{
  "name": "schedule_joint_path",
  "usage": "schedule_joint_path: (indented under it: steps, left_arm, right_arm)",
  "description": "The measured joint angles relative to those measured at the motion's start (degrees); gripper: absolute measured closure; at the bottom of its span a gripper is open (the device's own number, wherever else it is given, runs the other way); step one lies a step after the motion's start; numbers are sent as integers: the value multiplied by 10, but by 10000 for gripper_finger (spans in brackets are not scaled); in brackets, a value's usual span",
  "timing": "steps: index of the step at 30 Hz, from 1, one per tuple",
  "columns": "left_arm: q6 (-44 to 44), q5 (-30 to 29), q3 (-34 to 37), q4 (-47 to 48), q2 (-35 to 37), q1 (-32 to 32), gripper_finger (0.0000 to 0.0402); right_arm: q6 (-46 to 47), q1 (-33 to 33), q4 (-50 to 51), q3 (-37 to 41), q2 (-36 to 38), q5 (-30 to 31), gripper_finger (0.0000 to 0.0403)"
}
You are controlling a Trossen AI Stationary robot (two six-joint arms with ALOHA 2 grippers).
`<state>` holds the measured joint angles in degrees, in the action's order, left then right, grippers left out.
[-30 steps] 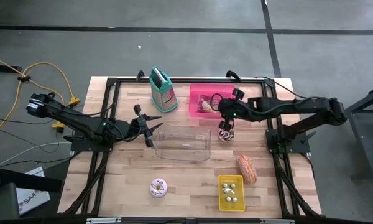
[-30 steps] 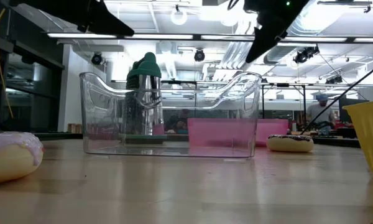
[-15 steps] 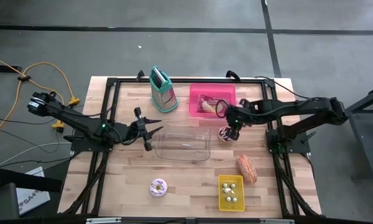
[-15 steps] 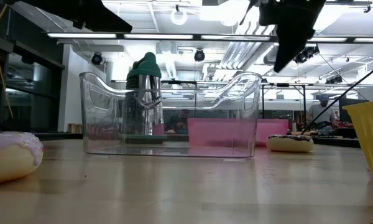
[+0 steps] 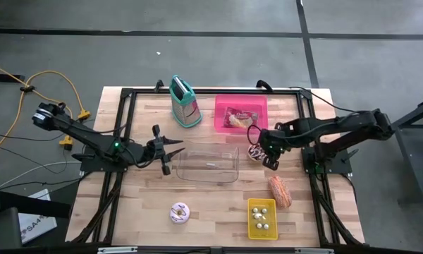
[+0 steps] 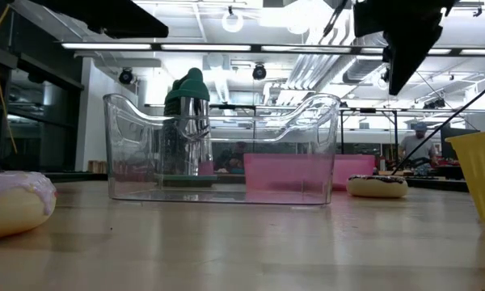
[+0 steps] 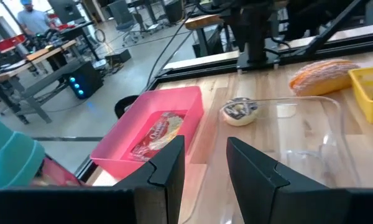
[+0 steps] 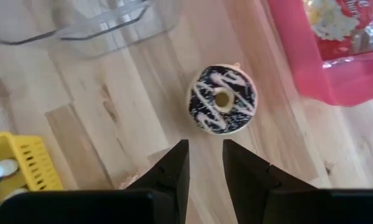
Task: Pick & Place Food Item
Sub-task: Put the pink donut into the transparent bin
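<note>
A chocolate donut with white stripes (image 8: 222, 99) lies flat on the wooden table (image 5: 218, 197), right of the clear plastic container (image 5: 208, 163) and near the pink tray (image 5: 258, 106). My right gripper (image 8: 205, 151) hangs above the table beside the donut (image 5: 254, 150), pointing steeply down. Its fingers are a little apart with nothing between them. In the low view it (image 6: 400, 65) is well above the donut (image 6: 376, 186). My left gripper (image 5: 170, 149) is raised at the container's left end, pointing about level toward the right. It (image 7: 205, 149) is open and holds nothing.
A snack bag (image 5: 238, 117) lies in the pink tray. A green-topped grater (image 5: 185, 103) stands at the far side. A bread roll (image 5: 280, 191), a yellow basket (image 5: 262, 217) of small items and a pink donut (image 5: 180, 212) lie toward the near edge.
My right gripper has moved from over the pink tray's near edge toward the table's right and near edges. It has tipped from slanting forward to pointing steeply down. The donut has not moved.
</note>
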<state>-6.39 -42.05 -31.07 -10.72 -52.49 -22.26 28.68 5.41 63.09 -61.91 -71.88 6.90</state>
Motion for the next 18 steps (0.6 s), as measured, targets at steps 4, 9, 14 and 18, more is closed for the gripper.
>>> schedule_joint_path:
  steps: [4, 9, 14, 18]
  left_arm:
    - [6, 0, 0, 0, 0, -15, 288]
    - [27, 0, 0, 0, 0, -30, 288]
    - [38, 0, 0, 1, 0, -49, 288]
    - [51, -1, 0, 1, 0, -66, 288]
  right_arm:
    - [2, 14, -1, 0, 0, 0, 317]
    - [5, 23, -1, 0, 0, -3, 317]
    - [58, 36, 30, 0, 0, -45, 317]
    - [78, 61, 65, 0, 0, -43, 317]
